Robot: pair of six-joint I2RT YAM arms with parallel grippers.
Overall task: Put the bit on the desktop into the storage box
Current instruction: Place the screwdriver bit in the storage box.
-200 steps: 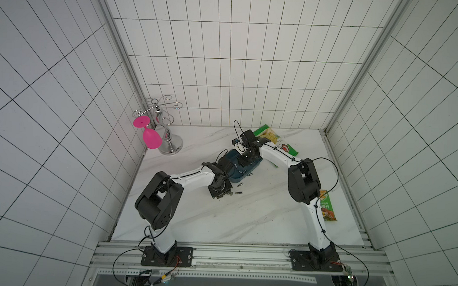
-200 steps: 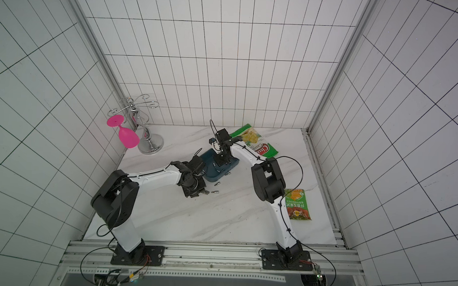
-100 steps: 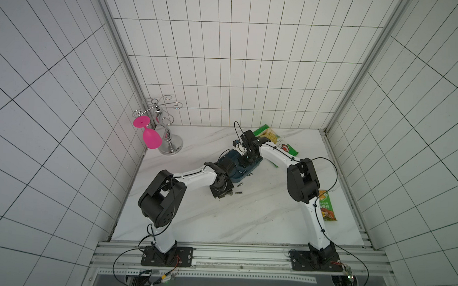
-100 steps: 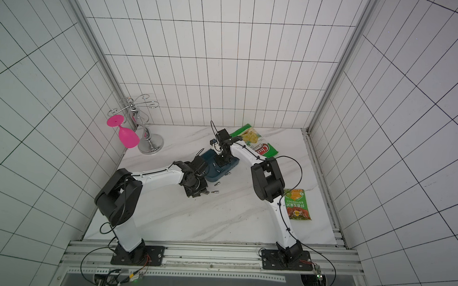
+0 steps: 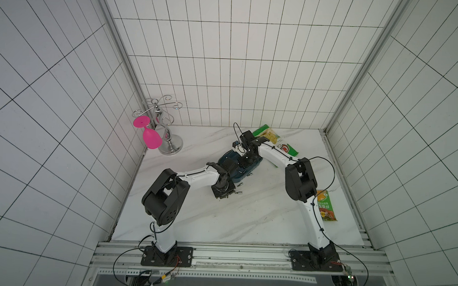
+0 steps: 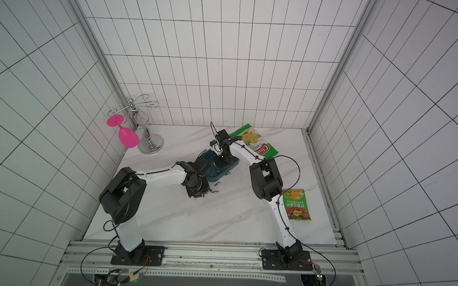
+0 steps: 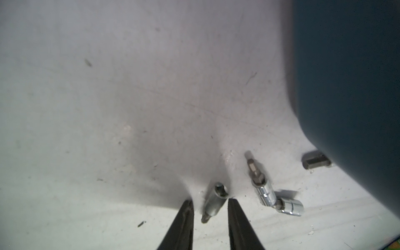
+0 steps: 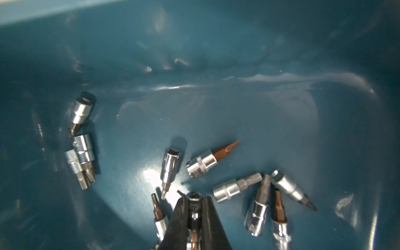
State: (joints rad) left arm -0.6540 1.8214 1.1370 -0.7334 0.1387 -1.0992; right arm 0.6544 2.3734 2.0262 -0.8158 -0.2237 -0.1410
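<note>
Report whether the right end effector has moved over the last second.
No. In a top view the right end effector hangs at the same spot over the storage box, beside the green chips bag, as before.

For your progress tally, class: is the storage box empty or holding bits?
Not empty: the right wrist view shows several chrome bits lying on the storage box floor.

Both arms reach inward, the left gripper (image 7: 211,200) pointing down with jaws parted (only narrowly), the right gripper (image 8: 194,196) clamped on a bit (image 8: 194,206).
</note>
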